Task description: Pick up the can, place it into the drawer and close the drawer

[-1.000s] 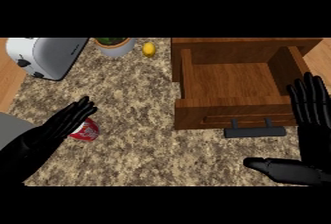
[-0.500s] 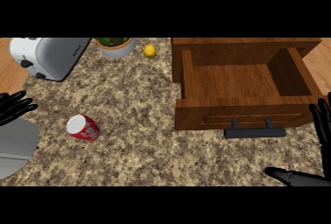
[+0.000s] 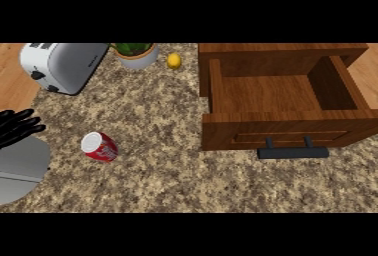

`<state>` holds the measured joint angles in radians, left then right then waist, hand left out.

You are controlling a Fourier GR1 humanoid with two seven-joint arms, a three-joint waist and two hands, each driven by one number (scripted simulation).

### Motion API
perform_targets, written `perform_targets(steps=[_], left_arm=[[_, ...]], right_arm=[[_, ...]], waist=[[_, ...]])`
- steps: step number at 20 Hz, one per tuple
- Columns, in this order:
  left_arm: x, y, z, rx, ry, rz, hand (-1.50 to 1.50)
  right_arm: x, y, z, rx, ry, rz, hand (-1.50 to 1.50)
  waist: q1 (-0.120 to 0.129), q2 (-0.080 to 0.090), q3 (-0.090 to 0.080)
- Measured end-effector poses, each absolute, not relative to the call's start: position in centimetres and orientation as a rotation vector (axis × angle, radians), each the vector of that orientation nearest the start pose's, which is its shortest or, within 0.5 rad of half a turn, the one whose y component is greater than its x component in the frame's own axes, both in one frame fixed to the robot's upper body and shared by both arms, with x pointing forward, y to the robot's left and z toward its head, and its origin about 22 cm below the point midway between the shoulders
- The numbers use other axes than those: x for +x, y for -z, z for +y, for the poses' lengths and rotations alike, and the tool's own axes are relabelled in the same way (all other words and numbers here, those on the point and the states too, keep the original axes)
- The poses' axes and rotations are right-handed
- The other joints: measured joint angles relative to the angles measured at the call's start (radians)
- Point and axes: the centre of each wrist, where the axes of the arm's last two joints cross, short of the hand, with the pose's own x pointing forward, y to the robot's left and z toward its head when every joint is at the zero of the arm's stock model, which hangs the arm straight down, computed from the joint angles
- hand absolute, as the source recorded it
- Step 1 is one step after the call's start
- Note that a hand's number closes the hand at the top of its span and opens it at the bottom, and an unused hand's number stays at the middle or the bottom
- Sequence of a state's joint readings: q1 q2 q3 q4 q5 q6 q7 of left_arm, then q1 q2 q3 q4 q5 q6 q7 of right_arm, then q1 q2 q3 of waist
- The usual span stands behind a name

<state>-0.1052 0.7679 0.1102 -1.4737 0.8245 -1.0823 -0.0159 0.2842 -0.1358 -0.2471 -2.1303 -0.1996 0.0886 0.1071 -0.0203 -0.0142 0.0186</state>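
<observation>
Left hand (image 3: pixel 16 127) at left edge, fingers bunched, holding nothing; right hand out of view. Can (image 3: pixel 99 147) stands upright on counter (image 3: pixel 162 175), untouched, well left of drawer (image 3: pixel 284 131), which stands open, ready to receive it.

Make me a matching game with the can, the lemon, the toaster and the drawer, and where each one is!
Things:
1. can
2. lemon
3. toaster
4. drawer

Places or states:
A. pulled open and empty, at the right
B. at the far left corner of the counter
C. standing upright on the counter
D. beside the potted plant

Pairs: 1-C, 2-D, 3-B, 4-A
</observation>
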Motion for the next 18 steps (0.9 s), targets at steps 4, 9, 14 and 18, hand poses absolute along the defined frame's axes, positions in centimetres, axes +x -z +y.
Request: perform_targets(steps=[4,9,14,18], left_arm=[[26.2,-11.9,41.1,-0.831,0.734,-1.535,-1.5],[26.0,-11.8,41.0,-0.878,0.712,-1.46,-1.5],[26.0,-11.8,40.9,-0.905,0.696,-1.39,-1.5],[26.8,-11.8,40.9,-0.897,0.682,-1.363,-1.5]], right_arm=[[14.5,-9.1,-32.4,-0.187,0.078,-1.788,-1.5],[13.7,-9.2,-33.5,-0.178,0.069,-1.789,-1.5],[12.5,-9.0,-34.0,-0.177,0.074,-1.792,-1.5],[11.9,-9.0,-34.5,-0.176,0.076,-1.791,-1.5]], waist=[[-0.002,-0.004,0.006],[-0.005,-0.006,0.008],[-0.007,-0.006,0.008],[-0.01,-0.003,0.006]])
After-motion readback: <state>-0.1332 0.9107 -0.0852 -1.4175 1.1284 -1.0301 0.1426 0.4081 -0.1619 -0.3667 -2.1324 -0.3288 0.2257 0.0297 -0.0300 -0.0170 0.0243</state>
